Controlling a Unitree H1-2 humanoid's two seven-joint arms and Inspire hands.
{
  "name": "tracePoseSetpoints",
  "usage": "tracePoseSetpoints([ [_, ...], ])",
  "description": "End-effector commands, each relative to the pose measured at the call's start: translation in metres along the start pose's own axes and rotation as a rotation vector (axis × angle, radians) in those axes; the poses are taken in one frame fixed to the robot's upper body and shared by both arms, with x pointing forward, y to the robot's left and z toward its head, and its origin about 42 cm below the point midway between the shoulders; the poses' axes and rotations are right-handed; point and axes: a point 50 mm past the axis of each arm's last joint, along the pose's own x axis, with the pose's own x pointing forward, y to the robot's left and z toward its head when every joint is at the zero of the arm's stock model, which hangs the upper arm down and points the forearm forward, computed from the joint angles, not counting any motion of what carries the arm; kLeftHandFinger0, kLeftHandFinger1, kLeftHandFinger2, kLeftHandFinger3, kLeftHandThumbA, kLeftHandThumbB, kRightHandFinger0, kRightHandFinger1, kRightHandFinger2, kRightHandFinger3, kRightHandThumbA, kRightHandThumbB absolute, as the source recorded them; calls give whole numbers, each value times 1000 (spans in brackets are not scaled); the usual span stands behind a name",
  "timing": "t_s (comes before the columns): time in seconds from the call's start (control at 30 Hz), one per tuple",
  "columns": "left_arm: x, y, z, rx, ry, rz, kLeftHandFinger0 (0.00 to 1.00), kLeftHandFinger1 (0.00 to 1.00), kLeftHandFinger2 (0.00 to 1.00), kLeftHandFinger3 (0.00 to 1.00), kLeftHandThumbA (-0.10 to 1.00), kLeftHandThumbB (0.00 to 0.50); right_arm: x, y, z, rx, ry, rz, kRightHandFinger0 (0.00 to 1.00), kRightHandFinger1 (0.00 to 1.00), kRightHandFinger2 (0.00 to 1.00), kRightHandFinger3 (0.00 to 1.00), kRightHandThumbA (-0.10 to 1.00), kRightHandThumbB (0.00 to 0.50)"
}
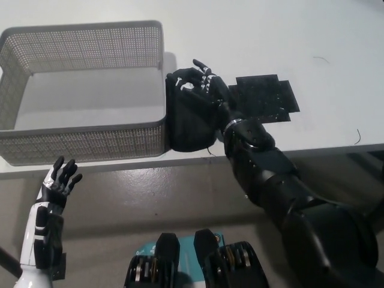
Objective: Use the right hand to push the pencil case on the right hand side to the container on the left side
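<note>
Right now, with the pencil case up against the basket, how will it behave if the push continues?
The pencil case looks like soft black fabric, so it would probably bunch rather than slide stiffly. It lies flat, so it is unlikely to roll. The right robot hand rests on it; the mesh basket looks light and may shift instead.

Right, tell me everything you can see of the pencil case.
The pencil case is a black, soft-looking pouch, apparently fabric, lying flat on the white table near its front edge. Its left side sits against the right wall of the grey mesh container, outside it rather than inside. The black right hand rests on its upper right part, fingers spread, covering some of it. No zip or markings can be made out. The white left hand is held up in front of the table, away from it.
</note>
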Motion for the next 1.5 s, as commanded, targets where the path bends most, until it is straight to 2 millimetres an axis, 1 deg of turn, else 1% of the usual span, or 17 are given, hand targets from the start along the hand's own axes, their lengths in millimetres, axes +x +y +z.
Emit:
tracePoseSetpoints([
  [0.0,6,3,12,7,-69,-14,1000,1000,1000,1000,1000,313,10,55,30,-13,-67,127,1000,1000,1000,1000,1000,358],
  [0.1,8,3,12,8,-74,-19,1000,1000,1000,1000,1000,304,8,65,27,-18,-57,142,1000,1000,1000,1000,1000,359],
  [0.17,9,2,12,8,-76,-22,1000,1000,1000,1000,1000,305,6,75,25,6,-72,181,1000,1000,1000,1000,1000,328],
  [0.27,9,2,12,11,-75,-18,1000,1000,1000,1000,1000,315,6,74,24,-1,-72,182,1000,1000,1000,1000,1000,327],
  [0.33,8,2,12,12,-74,-19,1000,1000,1000,1000,1000,308,6,70,23,-5,-72,171,1000,1000,1000,1000,1000,349],
  [0.5,6,3,10,9,-65,-20,1000,1000,1000,1000,1000,298,9,45,31,-69,-106,119,1000,1000,1000,1000,1000,337],
  [0.6,5,4,10,11,-63,-19,1000,1000,1000,1000,1000,304,11,24,43,-78,-169,69,1000,1000,1000,1000,1000,374],
  [0.63,4,4,10,12,-62,-20,1000,1000,1000,1000,1000,305,11,22,44,-75,-175,62,1000,1000,1000,1000,1000,377],
  [0.8,-1,2,10,25,-49,-18,1000,1000,1000,1000,1000,292,9,-18,60,-124,-263,9,1000,1000,1000,1000,1000,371],
  [0.83,-3,2,10,28,-47,-17,1000,1000,1000,1000,1000,293,9,-25,63,-135,-274,-1,1000,1000,1000,1000,1000,401],
  [0.9,-8,0,11,25,-38,-19,1000,1000,1000,1000,1000,285,5,-45,66,-169,-314,-35,1000,1000,1000,1000,1000,369],
  [0.93,-11,-1,10,22,-31,-18,1000,1000,1000,1000,1000,274,1,-57,68,-178,-343,-49,1000,1000,1000,1000,1000,348],
  [1.07,-28,-3,9,12,3,-21,1000,1000,1000,1000,1000,266,-12,-81,65,-108,-395,-45,1000,1000,1000,1000,1000,340],
  [1.17,-37,-5,8,3,26,-25,1000,1000,1000,1000,1000,261,-25,-95,68,-118,-438,-56,1000,1000,1000,1000,1000,370],
  [1.23,-42,-6,7,-7,37,-28,1000,1000,1000,1000,1000,281,-36,-104,74,-105,-462,-71,1000,1000,1000,1000,1000,394],
  [1.37,-47,-6,7,-8,48,-24,1000,1000,1000,1000,1000,292,-60,-115,83,-115,-527,-87,1000,1000,1000,1000,1000,321],
  [1.47,-47,-6,6,-11,49,-26,1000,1000,1000,1000,1000,292,-76,-118,87,-114,-558,-92,1000,1000,1000,1000,1000,334],
])
